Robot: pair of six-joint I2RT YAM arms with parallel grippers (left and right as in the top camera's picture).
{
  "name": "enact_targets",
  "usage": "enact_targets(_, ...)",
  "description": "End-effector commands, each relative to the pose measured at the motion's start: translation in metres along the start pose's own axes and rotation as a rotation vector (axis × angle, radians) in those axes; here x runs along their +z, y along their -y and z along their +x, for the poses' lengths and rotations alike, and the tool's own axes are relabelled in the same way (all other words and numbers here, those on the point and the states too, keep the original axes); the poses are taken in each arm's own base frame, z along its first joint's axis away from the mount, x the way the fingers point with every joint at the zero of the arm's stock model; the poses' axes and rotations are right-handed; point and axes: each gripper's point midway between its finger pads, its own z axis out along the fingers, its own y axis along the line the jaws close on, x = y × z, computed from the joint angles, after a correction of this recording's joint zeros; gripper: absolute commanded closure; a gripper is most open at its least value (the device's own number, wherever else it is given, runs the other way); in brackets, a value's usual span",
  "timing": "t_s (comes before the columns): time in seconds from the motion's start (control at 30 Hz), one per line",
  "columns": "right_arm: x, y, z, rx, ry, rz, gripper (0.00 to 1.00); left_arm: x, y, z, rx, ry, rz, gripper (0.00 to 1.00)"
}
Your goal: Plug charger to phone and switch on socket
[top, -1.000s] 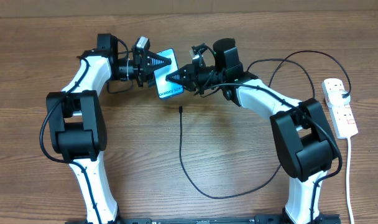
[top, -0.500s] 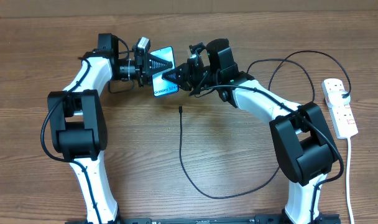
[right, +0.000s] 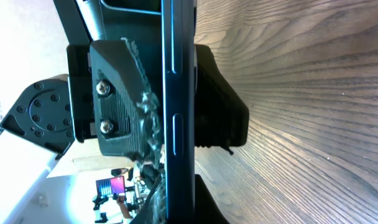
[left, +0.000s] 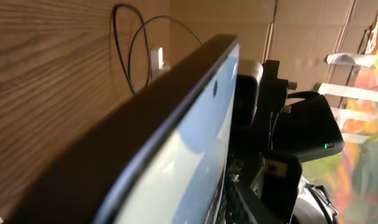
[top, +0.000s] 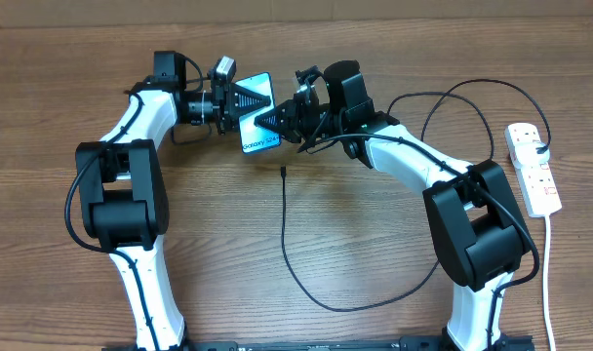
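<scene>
The counter (top: 375,58) is brown wood with long grain lines. The phone (top: 262,141) is a thin flat rectangle with a light blue screen and dark letters near one end. It sits near the back of the counter, in the middle, right between the two arms.

The left end effector (top: 257,97) has black pointed fingers (right: 124,93). They are part open around the edge of the phone, so it is not yet closed on the phone. The right end effector (top: 267,119) comes in from the other side. Its jaws are squeezed tight on the phone (the right wrist view shows the thin dark side of the phone (right: 176,93) running straight down between them).

The charger (top: 284,234) is a long skinny black cable. Its small tip lies on the wood just in front of the phone and touches nothing. From there it makes a big loop toward the front of the counter and goes up to the right.

The socket (top: 533,168) is a long white strip with small red switches. It lies far to the right, well apart from both end effectors.
</scene>
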Motion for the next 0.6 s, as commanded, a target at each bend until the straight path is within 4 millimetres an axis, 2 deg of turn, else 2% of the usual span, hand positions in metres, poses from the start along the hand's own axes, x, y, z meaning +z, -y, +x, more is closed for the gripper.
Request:
enact_targets(0.0,0.003,-0.014,0.018,-0.017,-0.070,-0.037,0.96,0.003,0.023,0.002,0.020,-0.032,0.069,0.75)
enact_targets(0.37,0.003,-0.017,0.013,-0.038,-0.051,-0.046,0.96,0.003,0.026,-0.002,-0.024,-0.037,0.075,0.78)
enact_targets(0.57,0.003,-0.026,0.008,-0.052,-0.033,-0.076,0.96,0.003,0.029,-0.007,-0.046,-0.039,0.074,0.79)
